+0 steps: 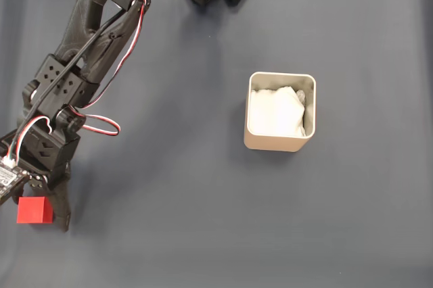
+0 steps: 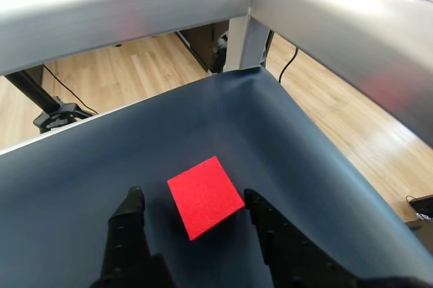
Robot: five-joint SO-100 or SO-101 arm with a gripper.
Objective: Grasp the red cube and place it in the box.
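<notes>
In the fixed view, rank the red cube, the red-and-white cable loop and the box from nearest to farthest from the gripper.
1. Red cube: bottom left, between the fingers of the gripper.
2. Cable loop: up the arm, above the gripper.
3. Box: far to the right, mid-table.

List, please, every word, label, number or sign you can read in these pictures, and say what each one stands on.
There is no readable text in these pictures.
The red cube has plain faces.
The box has bare beige walls with no label.
The white tag on the arm by the gripper is too small and blurred to tell whether it carries any print.
</notes>
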